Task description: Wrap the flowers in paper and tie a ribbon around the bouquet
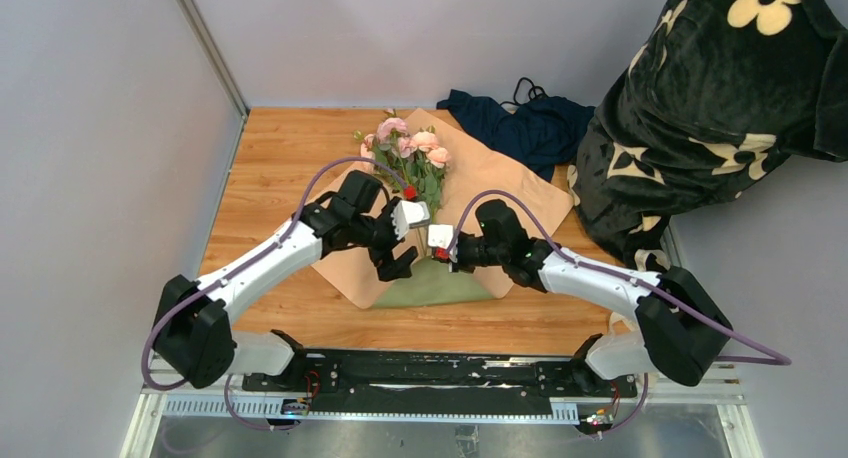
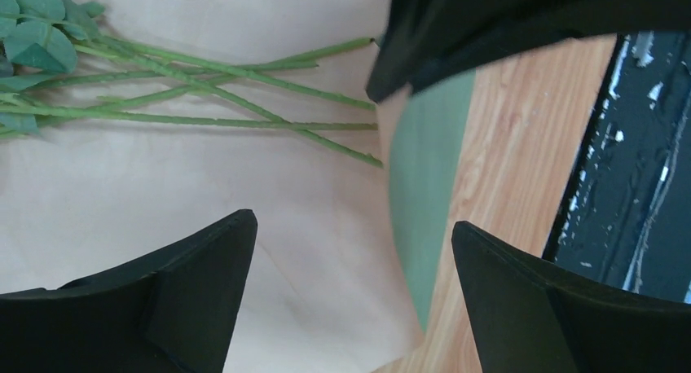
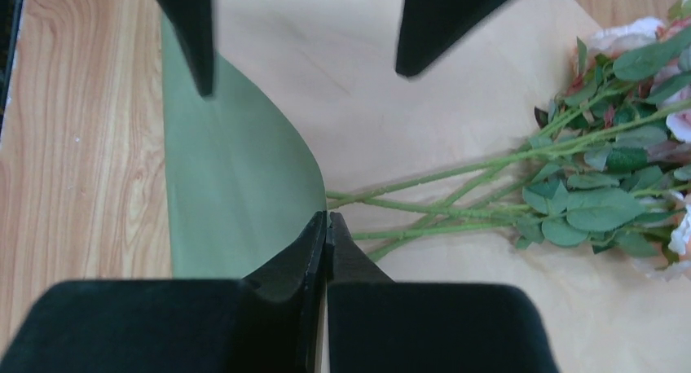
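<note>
The wooden table (image 1: 270,158) was covered at centre by the paper (image 1: 470,158), laid tan face up. Its near corner was folded over, so that a sage-green flap (image 3: 236,169) was shown. The flowers (image 1: 410,148) were laid on the paper, blooms far, stems (image 2: 244,122) pointed toward the flap. The left gripper (image 2: 350,220) was held over the paper with jaws spread wide and nothing between them. The right gripper (image 3: 327,226) was closed tight at the flap's edge; a pinch on the paper was possible but not confirmed.
</note>
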You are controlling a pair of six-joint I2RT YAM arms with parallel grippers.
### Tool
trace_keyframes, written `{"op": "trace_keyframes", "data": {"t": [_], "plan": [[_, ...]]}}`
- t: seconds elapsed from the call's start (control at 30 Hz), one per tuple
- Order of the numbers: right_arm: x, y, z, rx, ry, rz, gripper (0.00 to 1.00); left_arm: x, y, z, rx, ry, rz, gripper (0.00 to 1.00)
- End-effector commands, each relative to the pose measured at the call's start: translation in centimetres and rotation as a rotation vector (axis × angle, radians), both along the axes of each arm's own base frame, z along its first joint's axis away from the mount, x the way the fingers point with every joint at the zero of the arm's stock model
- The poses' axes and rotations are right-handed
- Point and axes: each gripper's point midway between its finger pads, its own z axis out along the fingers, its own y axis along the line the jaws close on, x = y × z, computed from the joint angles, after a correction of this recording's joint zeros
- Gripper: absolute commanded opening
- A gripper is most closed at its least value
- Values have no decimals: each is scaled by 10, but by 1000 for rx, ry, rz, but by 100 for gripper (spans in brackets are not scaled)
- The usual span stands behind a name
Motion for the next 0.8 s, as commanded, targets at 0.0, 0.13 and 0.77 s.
{"op": "trace_keyframes", "data": {"t": [0.0, 0.13, 0.77], "plan": [[1, 12, 27, 61, -55, 78, 0, 21, -13, -17, -4, -8, 63, 99], [4, 8, 35, 99, -42, 64, 0, 21, -19, -25, -25, 29, 70, 97], [29, -10, 39, 145, 118, -136, 26, 46, -21, -35, -90, 76, 283, 0]]}}
